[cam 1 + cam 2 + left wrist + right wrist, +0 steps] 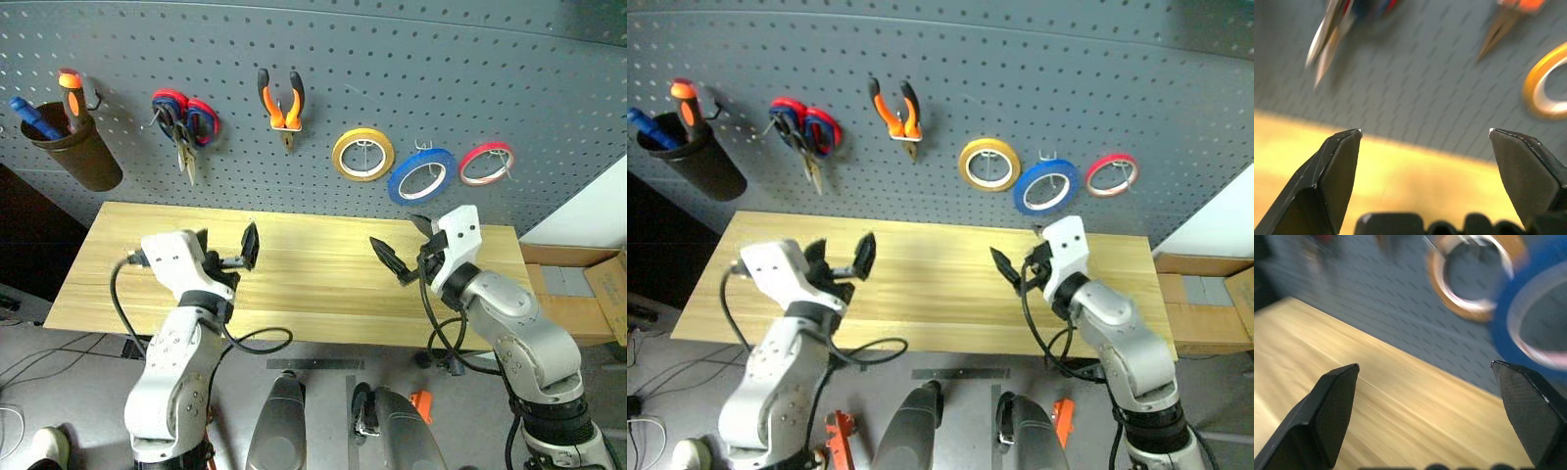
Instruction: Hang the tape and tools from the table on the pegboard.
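Hanging is looking finished: I am seeing the light wooden plank table [294,284] bare, with the flat blue tape roll [421,176] and orange-and-black-handled pliers [281,106] on the dark grey pegboard [392,59]. I am counting three tape rolls (yellow, blue, red), one pliers. I am keeping the left gripper [227,251] and right gripper [404,247] spread wide, empty; next I judge only a check.
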Robot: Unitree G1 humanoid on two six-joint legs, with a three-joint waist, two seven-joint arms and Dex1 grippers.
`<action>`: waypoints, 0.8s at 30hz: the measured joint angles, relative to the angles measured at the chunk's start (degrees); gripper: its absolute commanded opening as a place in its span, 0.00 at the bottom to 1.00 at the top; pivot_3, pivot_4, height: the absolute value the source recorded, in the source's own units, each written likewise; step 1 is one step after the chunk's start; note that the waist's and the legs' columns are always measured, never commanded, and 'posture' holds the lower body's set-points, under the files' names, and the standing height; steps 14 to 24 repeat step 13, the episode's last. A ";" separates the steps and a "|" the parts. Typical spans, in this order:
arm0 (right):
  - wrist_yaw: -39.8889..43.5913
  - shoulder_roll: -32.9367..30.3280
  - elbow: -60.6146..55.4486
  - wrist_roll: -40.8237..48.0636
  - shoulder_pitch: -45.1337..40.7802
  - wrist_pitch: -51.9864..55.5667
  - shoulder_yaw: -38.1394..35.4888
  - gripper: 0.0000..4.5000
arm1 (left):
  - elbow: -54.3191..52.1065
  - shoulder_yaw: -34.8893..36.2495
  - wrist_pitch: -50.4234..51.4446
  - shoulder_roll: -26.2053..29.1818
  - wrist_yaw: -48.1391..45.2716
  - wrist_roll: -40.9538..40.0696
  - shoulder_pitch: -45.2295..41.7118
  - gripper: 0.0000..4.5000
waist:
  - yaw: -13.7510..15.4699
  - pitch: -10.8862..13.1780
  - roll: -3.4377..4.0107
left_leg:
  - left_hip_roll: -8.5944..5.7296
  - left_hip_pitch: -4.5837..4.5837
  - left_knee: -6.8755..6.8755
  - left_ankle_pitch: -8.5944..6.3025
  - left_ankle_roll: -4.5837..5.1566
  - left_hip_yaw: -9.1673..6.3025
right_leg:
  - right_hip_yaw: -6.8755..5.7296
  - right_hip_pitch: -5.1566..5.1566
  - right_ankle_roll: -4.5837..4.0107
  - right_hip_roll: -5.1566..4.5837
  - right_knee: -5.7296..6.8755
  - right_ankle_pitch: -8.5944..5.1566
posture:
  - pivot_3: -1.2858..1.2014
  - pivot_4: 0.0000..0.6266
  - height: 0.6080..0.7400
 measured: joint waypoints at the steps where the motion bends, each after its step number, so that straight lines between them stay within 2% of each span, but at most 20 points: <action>1: -1.38 0.56 1.16 -1.82 0.88 -0.83 -0.05 1.00 | 1.53 -0.52 1.09 -0.42 2.07 2.00 0.62 0.99 | -0.20 -0.15 0.06 | -0.01 0.03 0.00 0.01 0.02 0.02 | 0.02 0.01 0.02 0.00 0.00 0.01 | 0.60 0.43 1.00; 4: -4.64 2.38 4.63 -5.30 2.60 -2.78 -0.15 1.00 | 5.65 -1.06 3.54 -0.73 6.45 6.70 0.40 0.99 | -0.51 -0.31 0.06 | 0.00 0.01 0.00 0.04 0.07 0.02 | 0.01 0.01 0.06 0.02 0.00 0.03 | 0.60 0.42 1.00; 8: -6.40 3.57 7.43 -8.65 3.55 -5.93 -0.20 1.00 | 7.25 -1.16 5.48 -0.36 7.67 9.23 -1.75 0.99 | -1.00 -0.33 0.05 | -0.03 -0.05 0.00 0.05 0.09 0.02 | 0.01 0.00 0.08 0.01 -0.04 0.04 | 0.60 0.43 1.00; 24: -7.24 5.08 10.33 -11.12 4.71 -8.29 -0.26 1.00 | 7.30 -1.28 5.67 0.07 6.60 10.34 -2.75 0.99 | -1.63 -0.36 0.05 | -0.04 -0.10 -0.04 0.05 0.09 0.03 | 0.03 -0.03 0.08 0.01 -0.11 0.04 | 0.60 0.43 1.00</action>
